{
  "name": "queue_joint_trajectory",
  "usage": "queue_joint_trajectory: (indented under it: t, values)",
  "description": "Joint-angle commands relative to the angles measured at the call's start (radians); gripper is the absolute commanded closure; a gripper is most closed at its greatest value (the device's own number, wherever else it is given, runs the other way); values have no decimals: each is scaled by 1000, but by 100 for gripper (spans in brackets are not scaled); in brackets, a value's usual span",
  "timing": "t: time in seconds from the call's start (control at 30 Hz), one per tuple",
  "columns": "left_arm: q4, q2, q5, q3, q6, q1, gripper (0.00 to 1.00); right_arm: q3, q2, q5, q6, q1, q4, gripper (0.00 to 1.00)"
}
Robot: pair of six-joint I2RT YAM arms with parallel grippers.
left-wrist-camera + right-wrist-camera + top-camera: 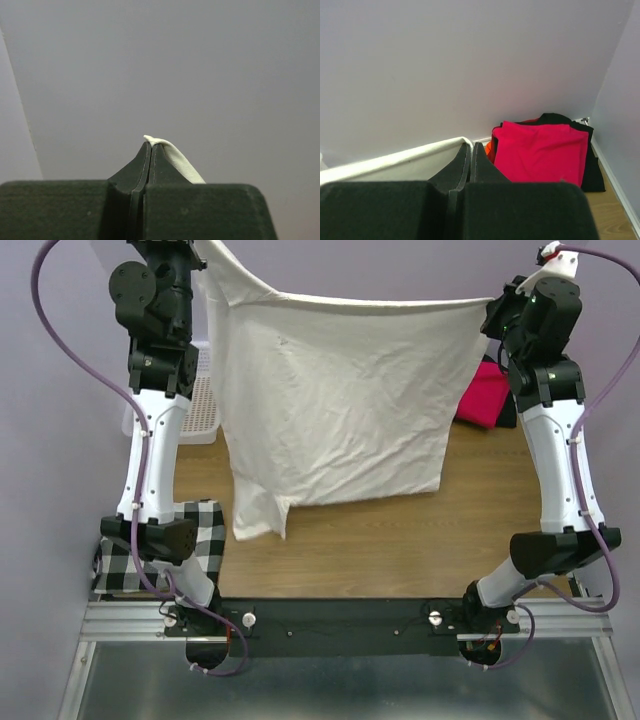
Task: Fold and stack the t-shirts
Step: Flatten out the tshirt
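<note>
Cloth like the cream t-shirt [330, 400] is light, limp and apt to slip, so I judge the thick seamed hem corners the surest hold. It hangs like a curtain between my arms, top edge stretched nearly level, one sleeve dangling at the lower left. My left claw [151, 146] is clamped on a small fold of it; my right claw [471, 146] is pinched on the hem at the other end. The magenta t-shirt [540, 150] lies folded on the black t-shirt [592, 170] in the far right corner of the bench [400, 530], an orange sliver [489, 147] beside them. The hanging shirt hides the bench behind it; whether its lower edge touches the wood I cannot tell. My left wrist view shows only the pinched fold and bare wall.
</note>
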Motion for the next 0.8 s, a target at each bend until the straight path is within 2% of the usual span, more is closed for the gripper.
queue_joint_trajectory:
  t: [0.0,0.1,0.13,0.3,0.4,0.43,0.47,0.5,0.53,0.57,0.6,0.63,0.7,0.73,0.77]
  values:
    - [122,90,-35,120,-5,18,100,109,37,80,-20,-5,37,99]
    - [170,174,-32,261,-17,37,100,116,32,93,-15,-5,63,99]
    - [183,182,41,302,-150,38,100,119,23,89,-17,-7,74,99]
    - [177,118,57,216,-148,40,100,84,-18,70,-54,-7,94,99]
    - [134,17,69,29,-152,40,100,-77,-84,40,-54,-7,94,99]
    - [116,-18,86,-118,-155,38,100,-132,-104,27,-46,-5,94,99]
    - [111,-55,90,-206,-162,37,100,-276,-145,11,-38,-5,94,99]
    - [110,-136,95,-296,-175,37,100,-346,-165,-1,-8,-5,94,99]
    - [105,-179,96,-479,-180,34,100,-431,-181,-9,14,-7,92,99]
    - [101,-219,92,-571,-186,29,100,-507,-202,-28,34,-5,94,99]
    - [95,-294,87,-654,-195,27,100,-658,-236,-36,84,-7,92,99]
    - [70,-331,87,-806,-221,20,100,-726,-253,-44,110,-5,92,99]
    - [39,-435,93,-939,-257,15,100,-906,-311,-44,193,-5,92,99]
    - [12,-469,95,-1060,-296,12,100,-953,-333,-32,218,-7,88,99]
    - [-4,-503,96,-1119,-316,12,100,-1004,-356,8,241,-5,83,99]
